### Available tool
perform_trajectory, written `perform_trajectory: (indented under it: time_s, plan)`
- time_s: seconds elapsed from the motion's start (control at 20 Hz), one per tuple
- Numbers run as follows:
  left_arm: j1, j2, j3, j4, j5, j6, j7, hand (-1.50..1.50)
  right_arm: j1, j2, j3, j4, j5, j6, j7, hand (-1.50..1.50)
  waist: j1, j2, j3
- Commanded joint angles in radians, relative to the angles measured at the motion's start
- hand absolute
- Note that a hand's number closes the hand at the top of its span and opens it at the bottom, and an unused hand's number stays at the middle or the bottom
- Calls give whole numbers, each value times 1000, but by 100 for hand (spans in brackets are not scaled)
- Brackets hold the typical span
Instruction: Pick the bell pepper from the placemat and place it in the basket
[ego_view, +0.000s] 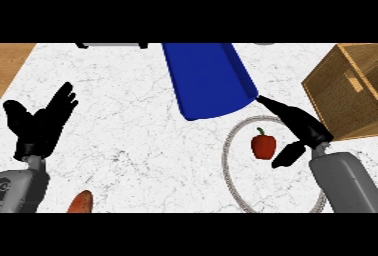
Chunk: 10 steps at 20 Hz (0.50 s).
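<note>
The basket (347, 90) is running off the right edge, only its near corner and part of one slotted wall showing. The right hand (303, 127) and its forearm are covering the right side of the placemat (230, 150), whose lower rim is getting cut at the bottom, while the blue object (209, 80) is being clipped at the top. An orange item (81, 202) at the bottom left is showing only its tip, too little to identify, and a grey thing (111, 45) at the top edge is a sliver.
</note>
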Motion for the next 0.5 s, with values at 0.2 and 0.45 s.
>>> perform_trajectory:
  time_s: [0.2,0.45]
  plan:
    - [22,-13,14,-91,-23,-24,67,0,91,-6,-38,-137,-30,102,-24,-150,-4,-2,0]
    - [23,-9,65,-47,6,-83,43,0,76,-12,-45,-9,28,47,-183,-150,0,0,0]
